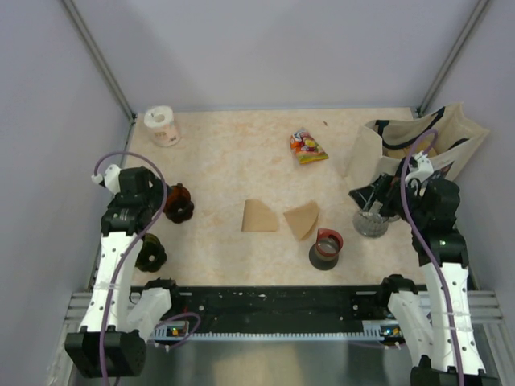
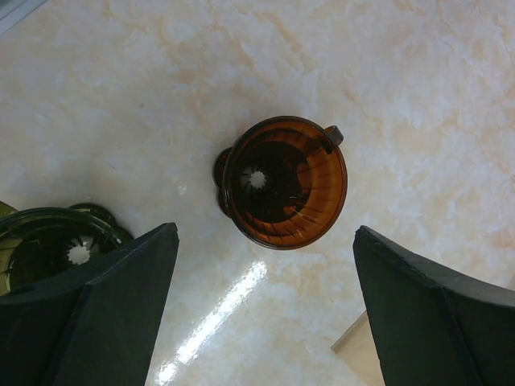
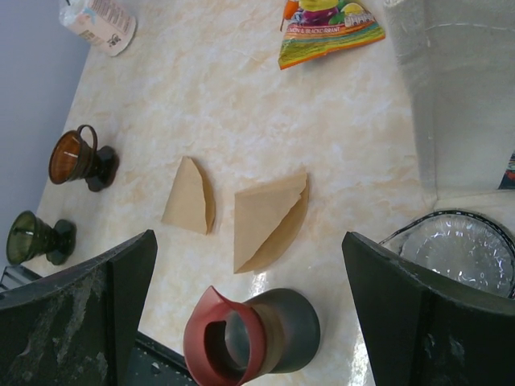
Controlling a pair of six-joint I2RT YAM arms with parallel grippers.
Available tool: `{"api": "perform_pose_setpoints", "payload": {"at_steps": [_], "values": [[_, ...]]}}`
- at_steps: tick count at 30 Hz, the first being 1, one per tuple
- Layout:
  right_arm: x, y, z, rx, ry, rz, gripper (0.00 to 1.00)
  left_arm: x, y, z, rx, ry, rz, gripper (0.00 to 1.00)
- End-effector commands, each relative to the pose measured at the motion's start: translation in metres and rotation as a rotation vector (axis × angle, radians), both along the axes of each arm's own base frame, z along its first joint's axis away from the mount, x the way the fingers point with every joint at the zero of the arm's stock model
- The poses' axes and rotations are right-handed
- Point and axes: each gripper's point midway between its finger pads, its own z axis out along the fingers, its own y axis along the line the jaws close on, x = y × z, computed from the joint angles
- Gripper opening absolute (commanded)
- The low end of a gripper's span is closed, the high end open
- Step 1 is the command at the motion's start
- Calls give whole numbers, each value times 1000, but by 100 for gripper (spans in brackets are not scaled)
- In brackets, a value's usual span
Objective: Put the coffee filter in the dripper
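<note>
Two coffee filters [image 1: 260, 216] lie flat midway across the surface [image 1: 217, 161], well apart from the dripper [image 2: 283, 182], which stands upright at the left beside a green dripper [image 2: 48, 241], directly under the left gripper [image 2: 264, 241], whose jaws are spread wide and empty. The right gripper [image 3: 248, 237], likewise parted and holding nothing, should pinch the right-hand filter [image 3: 269, 217] by its open edge, clear of the red-rimmed cup [image 3: 249, 338], and lower it point-first into the cone. Print on the snack packet [image 3: 330, 28] and the roll [image 3: 100, 20] label is illegible.
</note>
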Motion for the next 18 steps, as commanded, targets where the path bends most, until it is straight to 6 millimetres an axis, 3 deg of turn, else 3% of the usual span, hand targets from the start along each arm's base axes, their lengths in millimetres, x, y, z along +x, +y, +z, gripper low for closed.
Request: {"api": "perform_pose_setpoints", "payload": {"at_steps": [1, 7, 12, 15, 18], "values": [[0, -1, 4, -30, -55, 3, 99, 21, -6, -11, -20, 11, -38, 93], [-1, -6, -2, -41, -55, -29, 99, 29, 3, -44, -6, 148, 14, 86], [0, -7, -7, -42, -43, -35, 99, 35, 6, -64, 6, 208, 21, 79], [0, -7, -8, -41, -41, -38, 99, 40, 5, -76, 1, 238, 20, 69], [1, -8, -5, -44, -48, -39, 99, 40, 9, -86, 8, 269, 42, 68]]}}
